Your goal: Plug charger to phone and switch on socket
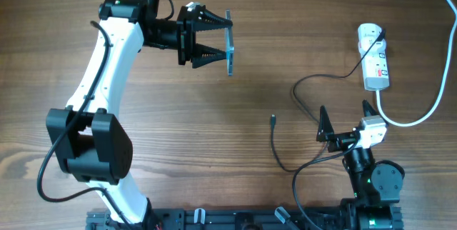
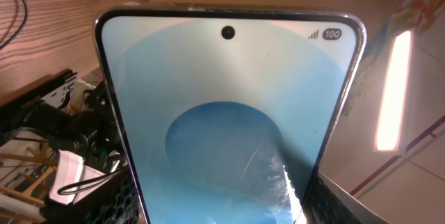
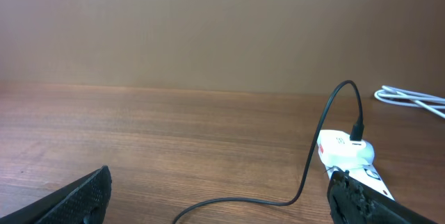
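Note:
My left gripper (image 1: 218, 38) is shut on the phone (image 1: 229, 43), holding it on edge above the table at the upper middle. In the left wrist view the phone's blue screen (image 2: 229, 113) fills the frame between the fingers. The charger, a thin black cable (image 1: 314, 80), runs from the socket (image 1: 374, 56) at the far right and loops down to its small plug tip (image 1: 273, 119) lying on the table. My right gripper (image 1: 345, 116) is open and empty near the front right, with the cable (image 3: 306, 175) and socket (image 3: 345, 153) ahead of it.
A thick white cord (image 1: 428, 116) curves from the socket toward the right edge and up the back right corner. The right arm's base (image 1: 371, 180) sits at the front right, the left arm's base (image 1: 173, 218) at the front left.

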You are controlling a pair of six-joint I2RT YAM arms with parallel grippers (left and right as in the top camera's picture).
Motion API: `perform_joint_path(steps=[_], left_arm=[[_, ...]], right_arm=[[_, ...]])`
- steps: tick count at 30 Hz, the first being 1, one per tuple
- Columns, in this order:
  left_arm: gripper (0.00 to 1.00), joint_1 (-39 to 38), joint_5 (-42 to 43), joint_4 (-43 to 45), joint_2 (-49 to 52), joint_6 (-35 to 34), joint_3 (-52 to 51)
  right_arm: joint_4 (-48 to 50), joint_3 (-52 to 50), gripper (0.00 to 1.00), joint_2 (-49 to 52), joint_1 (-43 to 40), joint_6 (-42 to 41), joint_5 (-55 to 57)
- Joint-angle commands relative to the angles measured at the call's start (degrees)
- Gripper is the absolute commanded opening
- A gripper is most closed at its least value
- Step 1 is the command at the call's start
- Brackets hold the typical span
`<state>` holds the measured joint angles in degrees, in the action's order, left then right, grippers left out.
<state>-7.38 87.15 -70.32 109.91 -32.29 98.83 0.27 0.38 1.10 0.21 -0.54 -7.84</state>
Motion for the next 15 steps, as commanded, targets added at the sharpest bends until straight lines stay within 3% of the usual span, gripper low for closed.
perform_joint_path(steps=[1,15], left_arm=[[0.66,0.2,3.2,0.0,-1.8,-0.3,-0.1],[0.66,0.2,3.2,0.0,-1.8,-0.3,-0.1]], right_arm=[[0.2,-0.1,1.0,-0.3,0.0,0.5,0.5],[0.2,-0.1,0.99,-0.3,0.0,0.5,0.5]])
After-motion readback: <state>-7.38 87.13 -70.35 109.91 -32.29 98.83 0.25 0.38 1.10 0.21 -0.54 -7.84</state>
